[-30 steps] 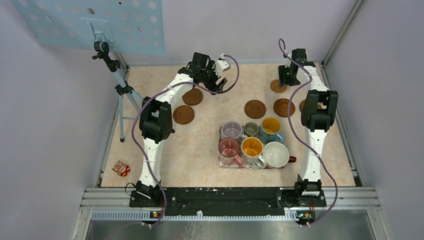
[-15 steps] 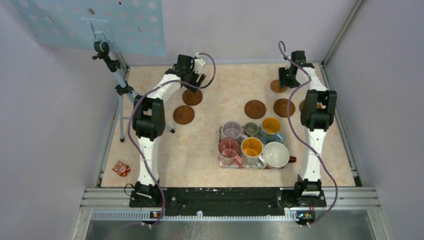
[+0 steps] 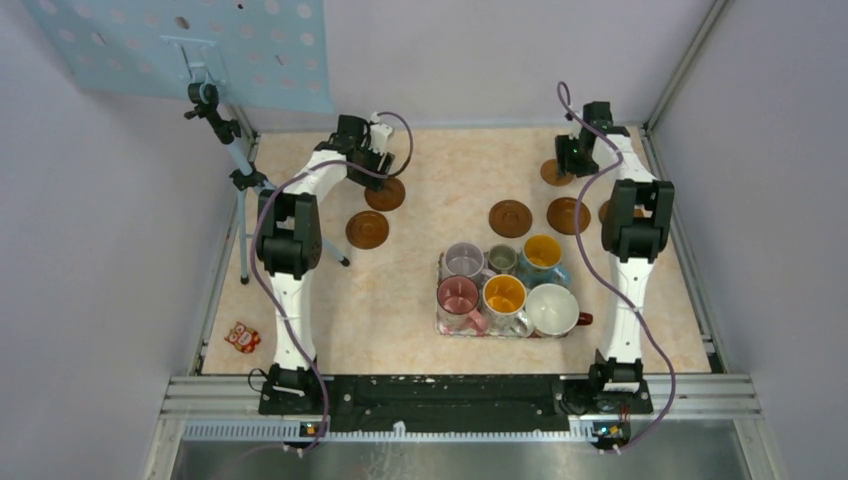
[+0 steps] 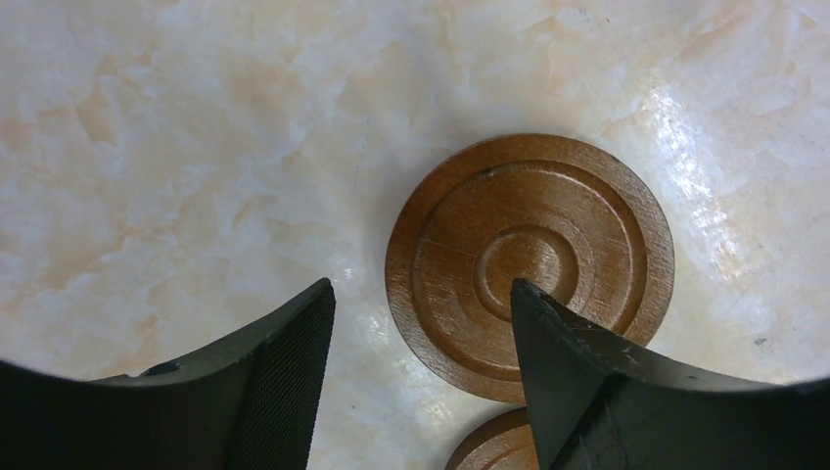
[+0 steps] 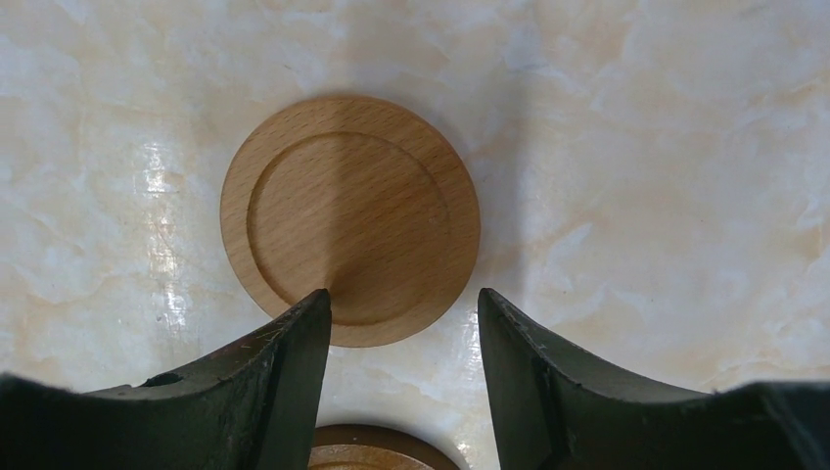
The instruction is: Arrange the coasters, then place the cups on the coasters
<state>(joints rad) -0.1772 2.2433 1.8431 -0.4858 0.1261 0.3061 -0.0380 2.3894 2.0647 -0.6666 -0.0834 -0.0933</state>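
Right now my left fingers hang over the far left of the desk, spread well apart and holding nothing. Through the left wrist camera I see a dark ringed coaster lying flat below them. Its left edge falls in the gap, and the right finger hides its near right part. Whether the tips touch the wood I cannot tell. A second dark coaster shows its rim just nearer; from above the two lie close together without touching.

My right fingers sit at the far right, parted as well and gripping nothing. Under them a paler plain coaster lies flat, its near edge between the tips. The rim of a fourth coaster peeks in at the near edge of that view. From above, a fifth coaster lies just left of that one, and a sixth coaster is mostly hidden behind the right arm.

All six mugs stand upright on the floral tray, near and right of centre, well apart from both sets of fingers. The far row holds the lavender mug, the grey-green mug and the blue mug. The near row holds the pink mug, the orange-lined white mug and the wide white mug.
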